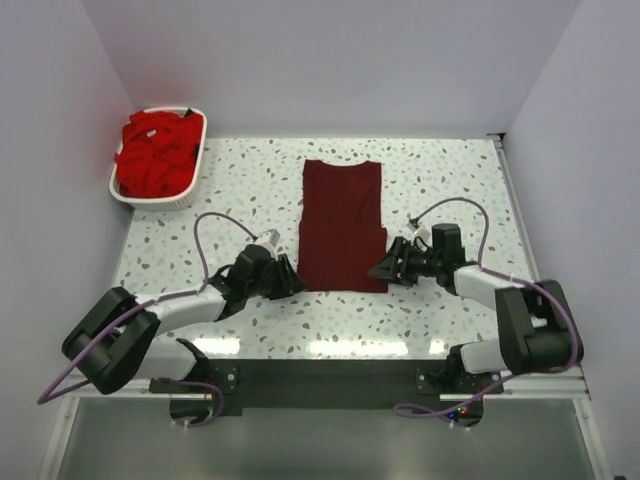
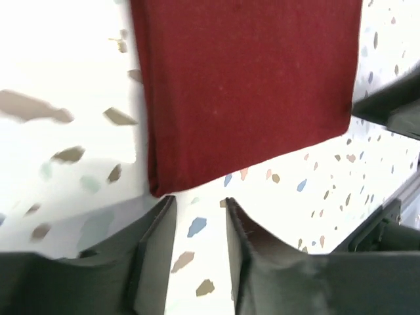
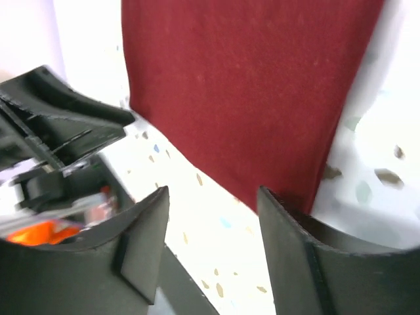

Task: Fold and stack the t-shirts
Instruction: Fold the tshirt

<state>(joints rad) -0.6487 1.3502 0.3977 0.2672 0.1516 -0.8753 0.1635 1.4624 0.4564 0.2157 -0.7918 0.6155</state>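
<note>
A dark maroon t-shirt (image 1: 342,222) lies flat on the table's middle, folded into a long rectangle. It fills the top of the left wrist view (image 2: 246,85) and of the right wrist view (image 3: 249,92). My left gripper (image 1: 291,278) is open and empty, just off the shirt's near left corner. My right gripper (image 1: 384,268) is open and empty, at the near right corner. Each gripper's fingers frame bare table just short of the cloth's near edge. Several bright red t-shirts (image 1: 157,152) lie heaped in the basket.
A white slotted plastic basket (image 1: 192,170) stands at the far left corner of the speckled table (image 1: 450,190). White walls close in the left, back and right. A dark rail (image 1: 330,375) runs along the near edge.
</note>
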